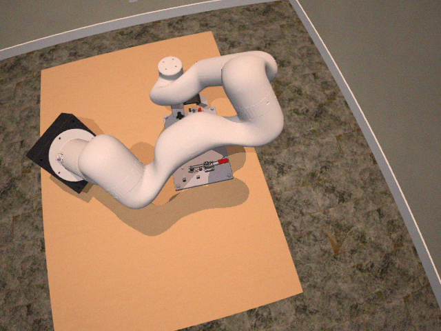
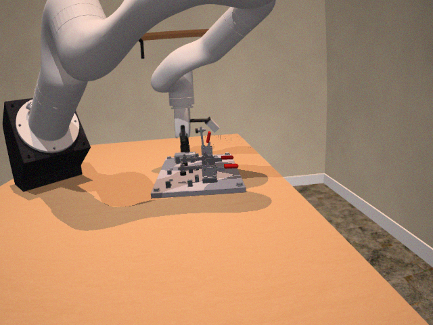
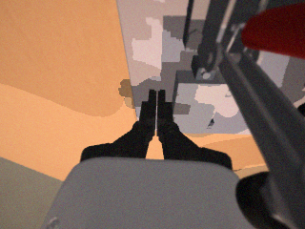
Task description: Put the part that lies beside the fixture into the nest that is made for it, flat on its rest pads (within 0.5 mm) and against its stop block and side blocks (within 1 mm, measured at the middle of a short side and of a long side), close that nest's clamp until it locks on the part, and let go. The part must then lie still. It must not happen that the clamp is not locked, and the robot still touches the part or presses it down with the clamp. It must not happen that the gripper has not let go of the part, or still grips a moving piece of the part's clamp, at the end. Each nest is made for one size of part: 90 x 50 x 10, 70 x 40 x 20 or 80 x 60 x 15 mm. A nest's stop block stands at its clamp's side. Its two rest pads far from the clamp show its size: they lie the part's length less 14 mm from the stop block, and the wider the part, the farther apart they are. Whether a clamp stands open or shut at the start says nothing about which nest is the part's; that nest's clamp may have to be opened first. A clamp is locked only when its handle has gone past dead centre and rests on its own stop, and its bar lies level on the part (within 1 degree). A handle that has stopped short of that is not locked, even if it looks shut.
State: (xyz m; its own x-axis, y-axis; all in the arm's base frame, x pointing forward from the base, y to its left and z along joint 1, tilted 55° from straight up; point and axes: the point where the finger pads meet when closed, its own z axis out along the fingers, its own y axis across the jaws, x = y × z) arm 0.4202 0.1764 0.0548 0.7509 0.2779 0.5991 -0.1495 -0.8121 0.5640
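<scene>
The grey fixture plate (image 2: 199, 176) lies on the orange table top and carries three toggle clamps. The far clamp stands open with its red handle (image 2: 208, 137) upright; it also shows in the overhead view (image 1: 200, 109) and at the top right of the wrist view (image 3: 276, 29). The other two clamps have their red handles (image 2: 229, 161) lying level. My gripper (image 2: 183, 142) is shut and empty, and points down at the plate's far end, beside the open clamp. In the wrist view the fingertips hang over the plate's edge beside a pale grey block (image 3: 200, 102). I cannot make out the part for certain.
The arm's black base (image 2: 42, 147) stands at the table's left. The arm's links cover most of the fixture in the overhead view (image 1: 199, 135). The open clamp's grey lever (image 3: 259, 110) crosses close to the right of my fingers.
</scene>
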